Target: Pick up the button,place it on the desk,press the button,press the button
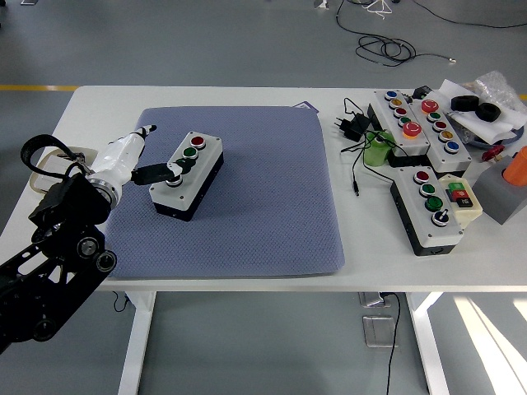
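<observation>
A grey button box (188, 174) with a black base lies on the blue-grey mat (272, 206), left of its middle. It carries a red button at the far end, a green one in the middle and a black selector at the near end. My left hand (152, 160) comes in from the left, with white fingers (130, 146) stretched out and a dark thumb reaching onto the box's near end beside the black selector. The hand is not closed around the box. My right arm does not show.
At the right stand more button boxes (432, 212) (416, 122), a green cylinder (378, 151), a black power adapter with cable (354, 125), a grey block (498, 196) and plastic-wrapped parts (486, 107). A shallow beige dish (51, 164) lies at the left edge.
</observation>
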`<state>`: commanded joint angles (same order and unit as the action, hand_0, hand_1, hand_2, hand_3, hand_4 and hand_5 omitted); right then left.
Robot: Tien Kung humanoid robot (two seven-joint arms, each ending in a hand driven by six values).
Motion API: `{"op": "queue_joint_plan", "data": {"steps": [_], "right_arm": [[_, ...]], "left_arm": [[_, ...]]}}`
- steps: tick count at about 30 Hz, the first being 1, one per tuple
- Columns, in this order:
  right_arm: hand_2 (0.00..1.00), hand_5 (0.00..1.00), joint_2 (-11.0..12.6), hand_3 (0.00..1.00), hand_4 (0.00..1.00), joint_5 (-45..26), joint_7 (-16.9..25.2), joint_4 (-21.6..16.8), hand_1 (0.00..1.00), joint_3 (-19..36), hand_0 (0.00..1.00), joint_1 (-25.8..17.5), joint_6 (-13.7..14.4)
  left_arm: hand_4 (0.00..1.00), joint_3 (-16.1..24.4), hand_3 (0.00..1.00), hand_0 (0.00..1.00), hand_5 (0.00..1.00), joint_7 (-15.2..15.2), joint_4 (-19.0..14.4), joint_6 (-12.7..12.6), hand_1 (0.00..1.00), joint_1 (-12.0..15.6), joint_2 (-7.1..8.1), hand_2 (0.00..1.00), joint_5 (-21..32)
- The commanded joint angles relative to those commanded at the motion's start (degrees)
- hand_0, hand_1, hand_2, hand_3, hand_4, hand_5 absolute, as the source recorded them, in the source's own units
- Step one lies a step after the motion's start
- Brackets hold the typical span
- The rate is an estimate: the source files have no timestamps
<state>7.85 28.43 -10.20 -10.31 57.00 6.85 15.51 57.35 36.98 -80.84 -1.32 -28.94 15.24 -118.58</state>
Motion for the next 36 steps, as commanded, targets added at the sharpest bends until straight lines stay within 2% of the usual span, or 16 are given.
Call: {"op": "queue_joint_plan", "data": {"steps": [6,12,17,27,28,32,36], "right_arm": [[0.817,0.479,0.1,0.751,0.412,0.5,-0.1,0.0,0.797,0.4,0.787,0.0,0.0],[0.817,0.479,0.2,0.751,0.412,1.0,-0.1,0.0,0.797,0.9,0.787,0.1,0.1],[0.817,0.479,0.3,0.751,0.412,1.5,-0.1,0.0,0.797,1.5,0.787,0.1,0.3],[0.817,0.479,0.4,0.751,0.412,2.0,-0.2,0.0,0.797,1.8,0.787,-0.1,0.4],[0.817,0.479,0.4,0.751,0.412,2.0,-0.3,0.0,0.797,1.8,0.787,-0.1,0.4],[0.817,0.479,0.5,0.751,0.412,1.9,-0.2,0.0,0.797,1.7,0.787,-0.1,0.4],[0.817,0.479,0.5,0.751,0.412,1.9,-0.2,0.0,0.797,1.6,0.787,-0.1,0.4]], "left_arm": [[0.998,-1.2,0.998,0.957,0.823,0.0,1.7,0.7,0.998,-1.0,-2.14,0.998,-8.5],[0.998,-1.8,0.998,0.925,0.828,0.0,4.6,1.4,0.998,-2.2,-4.14,0.998,-8.5],[0.998,-2.9,0.998,0.913,0.827,0.0,8.6,1.1,0.998,-3.2,-5.91,0.998,-7.6],[0.998,-4.5,0.998,0.902,0.831,0.0,14.5,0.1,0.998,-4.7,-7.7,0.998,-6.5],[0.998,-4.6,0.998,0.843,0.826,0.0,14.8,0.1,0.998,-4.8,-7.78,0.998,-6.5],[0.998,-4.9,0.998,0.843,0.826,0.0,17.7,-1.1,0.998,-5.9,-8.44,0.998,-6.8],[0.998,-5.1,0.998,0.808,0.811,0.0,20.0,-0.7,0.994,-6.6,-8.72,0.998,-6.6]]}}
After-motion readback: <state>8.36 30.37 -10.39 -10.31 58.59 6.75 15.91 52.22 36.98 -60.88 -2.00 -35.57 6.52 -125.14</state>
